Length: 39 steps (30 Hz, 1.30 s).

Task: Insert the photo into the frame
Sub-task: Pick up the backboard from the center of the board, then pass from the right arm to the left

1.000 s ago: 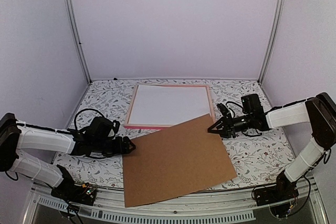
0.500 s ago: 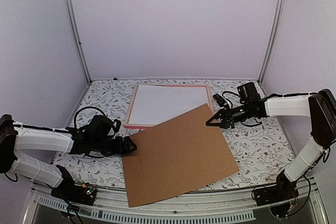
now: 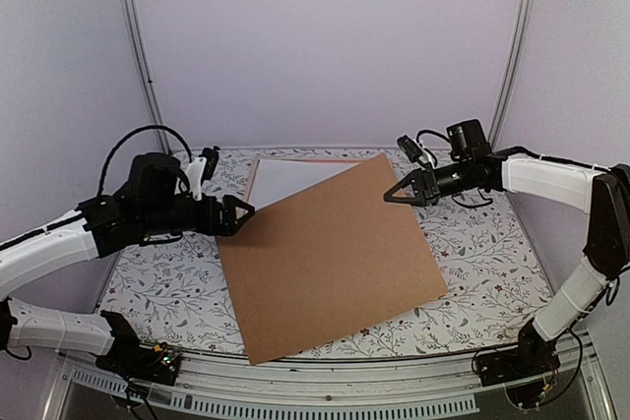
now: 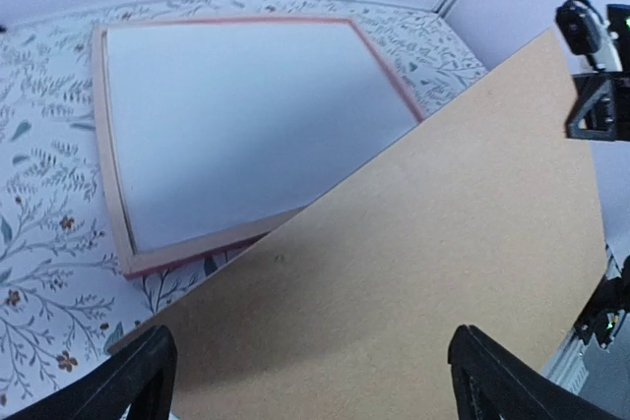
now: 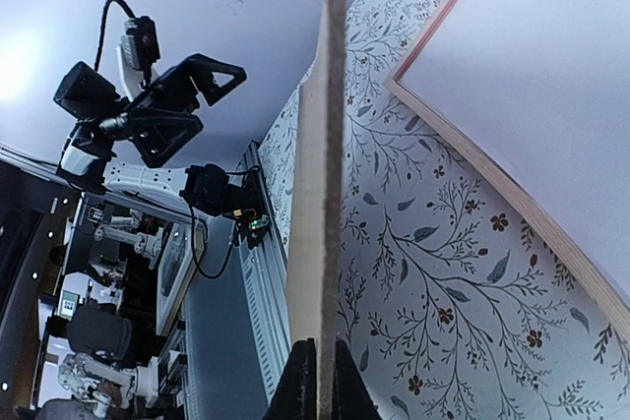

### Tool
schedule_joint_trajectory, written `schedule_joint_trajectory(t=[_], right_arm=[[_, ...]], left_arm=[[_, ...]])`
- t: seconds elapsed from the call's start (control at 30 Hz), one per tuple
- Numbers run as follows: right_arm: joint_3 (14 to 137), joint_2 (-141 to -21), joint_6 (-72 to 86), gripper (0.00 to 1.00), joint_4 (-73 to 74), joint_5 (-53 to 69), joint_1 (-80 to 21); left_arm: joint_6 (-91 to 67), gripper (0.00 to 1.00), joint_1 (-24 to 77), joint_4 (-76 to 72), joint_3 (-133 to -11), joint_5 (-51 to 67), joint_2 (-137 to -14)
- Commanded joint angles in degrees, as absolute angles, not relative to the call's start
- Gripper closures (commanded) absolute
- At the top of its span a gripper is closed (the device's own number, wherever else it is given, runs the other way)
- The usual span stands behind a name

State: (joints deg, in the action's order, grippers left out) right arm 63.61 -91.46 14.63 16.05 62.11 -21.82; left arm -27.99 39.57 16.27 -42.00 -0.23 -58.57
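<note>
The thin pink frame (image 3: 250, 187) lies flat at the back of the table with a plain white surface (image 3: 295, 179) filling it. It also shows in the left wrist view (image 4: 111, 194) and the right wrist view (image 5: 490, 176). The dark photo is not in view. My right gripper (image 3: 387, 199) is shut on the far corner of the brown backing board (image 3: 335, 253) and holds it tilted over the frame's right part; the board shows edge-on (image 5: 320, 194) between its jaws (image 5: 317, 346). My left gripper (image 3: 236, 211) is open and raised beside the board's left edge, the board (image 4: 423, 272) below its jaws (image 4: 310, 341).
The table has a floral-patterned cover (image 3: 167, 272). White walls and metal posts (image 3: 143, 56) close the back and sides. The board's near corner overhangs the front rail (image 3: 295, 381).
My right gripper has lifted the board's corner higher and carried it back over the frame. My left arm has risen off the table and its gripper now hovers by the board's left edge.
</note>
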Motion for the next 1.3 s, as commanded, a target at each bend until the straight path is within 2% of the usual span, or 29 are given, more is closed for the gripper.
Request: schedule_joint_trajectory(t=[0.0,0.3,0.73,0.9,1.27], right_arm=[[69.10,-90.80,7.02,1.00,17.66,61.57,-21.80],[77.51,-91.83,-1.89,1.00,23.27,67.08,-21.80],[80.42,-90.21,-12.70,1.00,30.76,73.39,-21.85],[80.79,-89.76,-14.35,1.00,31.73,73.34,-21.84],[82.96,-89.73,-19.61,0.99,36.87,73.60,-21.83]], left_arm=[[-17.37,0.02,38.94,19.35,-49.61,4.64,-57.56],[-4.27,0.05,38.37,27.71,-65.24,14.00,-66.88],[8.02,0.08,36.63,33.50,-76.76,22.25,-78.00],[11.39,0.16,36.14,37.17,-79.37,31.95,-79.98],[12.35,0.48,34.40,39.38,-81.35,41.99,-81.67]])
